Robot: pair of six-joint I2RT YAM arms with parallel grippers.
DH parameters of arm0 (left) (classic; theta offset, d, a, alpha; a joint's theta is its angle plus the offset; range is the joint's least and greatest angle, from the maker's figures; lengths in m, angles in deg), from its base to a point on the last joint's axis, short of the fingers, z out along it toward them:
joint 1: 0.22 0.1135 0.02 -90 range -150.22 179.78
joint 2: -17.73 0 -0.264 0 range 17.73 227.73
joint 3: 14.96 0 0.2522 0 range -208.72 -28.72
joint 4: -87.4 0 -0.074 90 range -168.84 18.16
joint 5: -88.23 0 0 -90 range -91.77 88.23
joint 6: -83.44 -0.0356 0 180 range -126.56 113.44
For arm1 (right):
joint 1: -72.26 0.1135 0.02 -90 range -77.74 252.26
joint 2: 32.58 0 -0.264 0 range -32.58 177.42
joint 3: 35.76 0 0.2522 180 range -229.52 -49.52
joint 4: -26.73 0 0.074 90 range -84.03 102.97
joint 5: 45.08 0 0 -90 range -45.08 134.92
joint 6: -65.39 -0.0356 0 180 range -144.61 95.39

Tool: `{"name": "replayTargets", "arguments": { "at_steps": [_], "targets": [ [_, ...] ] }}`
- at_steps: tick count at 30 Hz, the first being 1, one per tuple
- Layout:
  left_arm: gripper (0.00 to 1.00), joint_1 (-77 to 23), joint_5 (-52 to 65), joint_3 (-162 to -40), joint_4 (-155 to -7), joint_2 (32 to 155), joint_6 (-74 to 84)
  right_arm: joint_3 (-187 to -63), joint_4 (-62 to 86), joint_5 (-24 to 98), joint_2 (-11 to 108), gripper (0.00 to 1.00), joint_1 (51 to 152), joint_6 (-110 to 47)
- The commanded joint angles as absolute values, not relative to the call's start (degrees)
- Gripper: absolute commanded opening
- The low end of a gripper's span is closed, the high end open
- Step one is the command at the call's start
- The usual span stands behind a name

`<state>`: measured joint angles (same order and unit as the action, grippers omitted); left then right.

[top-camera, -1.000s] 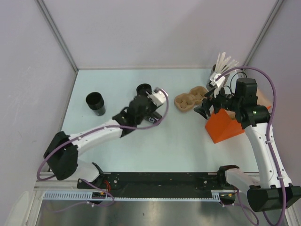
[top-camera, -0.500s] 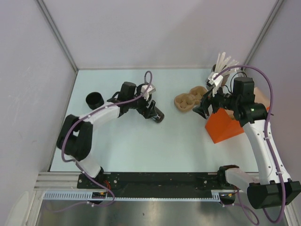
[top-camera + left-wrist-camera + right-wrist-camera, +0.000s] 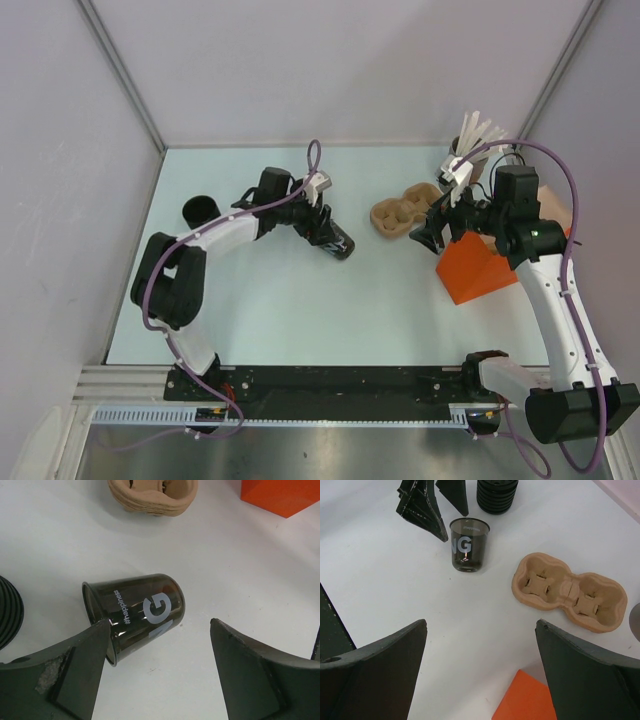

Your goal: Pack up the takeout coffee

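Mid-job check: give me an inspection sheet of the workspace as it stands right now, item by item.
Surface: pale tabletop, no spill seen.
Job's things: dark translucent disposable cup with white print lies on its side, no lid seen; orange bag sits beside the right arm.
Clutter: tan moulded-pulp two-cup carrier, both wells empty; ribbed black cup, open end up; grey tub of white sticks.
Grippers: left gripper open, hovering above the lying cup, not yet around it; right gripper open, nothing in it.
Cables: left arm's purple cable and right arm's purple cable, the latter passing close to the tub.
Surroundings: plain pale walls; nothing else seen.
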<state>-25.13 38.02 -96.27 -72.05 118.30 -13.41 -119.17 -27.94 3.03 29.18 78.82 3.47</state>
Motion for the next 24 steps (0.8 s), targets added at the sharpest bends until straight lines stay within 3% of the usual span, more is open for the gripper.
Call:
{"name": "replayTargets", "arguments": {
  "at_steps": [1, 18, 21, 24],
  "targets": [
    [0.86, -23.6, 39.6, -97.2, -74.9, 117.8, -12.4, -119.0, -27.1, 2.8, 29.1, 0.95, 78.8, 3.5],
    [0.82, -22.9, 39.1, -100.4, -74.9, 125.2, -13.7, -119.0, -27.5, 2.3, 29.2, 0.94, 78.8, 3.8],
    [0.76, -23.0, 40.2, -100.8, -74.7, 125.7, -13.4, -119.0, -27.5, 2.5, 29.3, 0.95, 78.8, 3.8],
    [0.62, -22.9, 41.3, -101.1, -74.7, 125.9, -13.2, -119.0, -27.5, 2.5, 29.5, 0.94, 78.9, 3.9]
  ]
}}
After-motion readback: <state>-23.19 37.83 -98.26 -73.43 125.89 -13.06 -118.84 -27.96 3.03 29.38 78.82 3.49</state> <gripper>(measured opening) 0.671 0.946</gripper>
